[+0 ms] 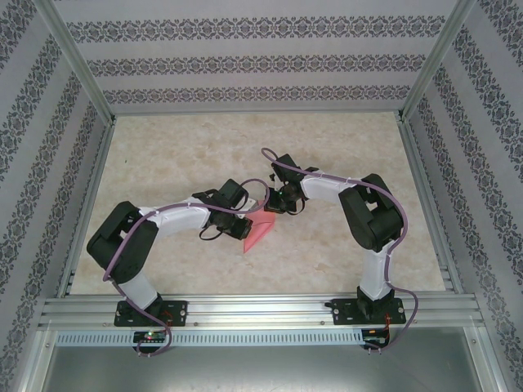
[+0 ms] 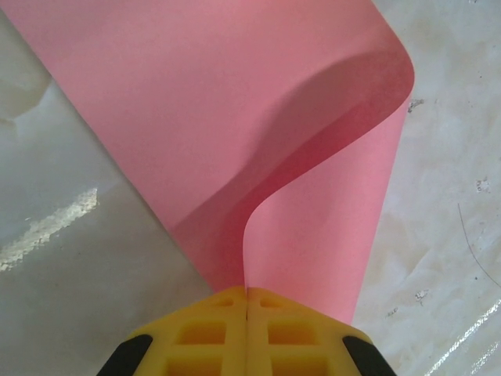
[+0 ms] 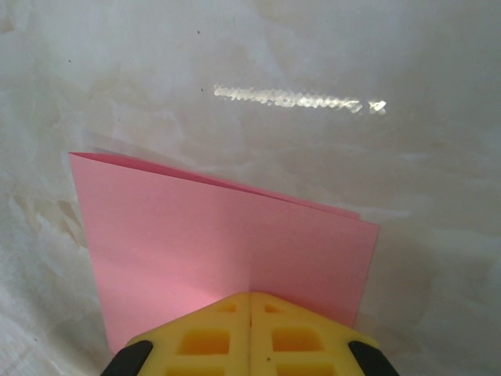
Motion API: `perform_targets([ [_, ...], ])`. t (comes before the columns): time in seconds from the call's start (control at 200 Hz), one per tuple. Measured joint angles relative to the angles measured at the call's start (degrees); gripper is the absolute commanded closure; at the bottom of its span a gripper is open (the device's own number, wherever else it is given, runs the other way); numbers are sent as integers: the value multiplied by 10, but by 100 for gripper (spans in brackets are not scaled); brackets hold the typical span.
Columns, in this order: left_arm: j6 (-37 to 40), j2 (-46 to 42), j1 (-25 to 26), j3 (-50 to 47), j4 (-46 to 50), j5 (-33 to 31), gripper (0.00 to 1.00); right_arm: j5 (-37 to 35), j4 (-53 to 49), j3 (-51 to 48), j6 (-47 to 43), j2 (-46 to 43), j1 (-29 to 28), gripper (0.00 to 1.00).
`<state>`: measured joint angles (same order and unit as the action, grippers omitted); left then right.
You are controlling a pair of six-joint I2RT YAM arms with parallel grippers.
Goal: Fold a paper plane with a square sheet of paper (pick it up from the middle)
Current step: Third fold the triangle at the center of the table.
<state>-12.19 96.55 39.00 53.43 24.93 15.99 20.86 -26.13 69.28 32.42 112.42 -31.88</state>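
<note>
The square sheet of paper is pinched by left gripper and right gripper; edges should be matched before creasing

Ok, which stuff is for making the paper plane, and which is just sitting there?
For the job:
- pink sheet of paper, bent over
- left gripper, pinching the paper
- right gripper, pinching the paper

Just there:
- table
- patterned walls
- metal frame
</note>
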Motion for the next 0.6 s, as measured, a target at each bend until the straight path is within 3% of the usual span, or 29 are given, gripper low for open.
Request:
perform_targets([
  [0.6,11,11,0,4,-5,0,98,0,2,-1,3,0,0,93],
])
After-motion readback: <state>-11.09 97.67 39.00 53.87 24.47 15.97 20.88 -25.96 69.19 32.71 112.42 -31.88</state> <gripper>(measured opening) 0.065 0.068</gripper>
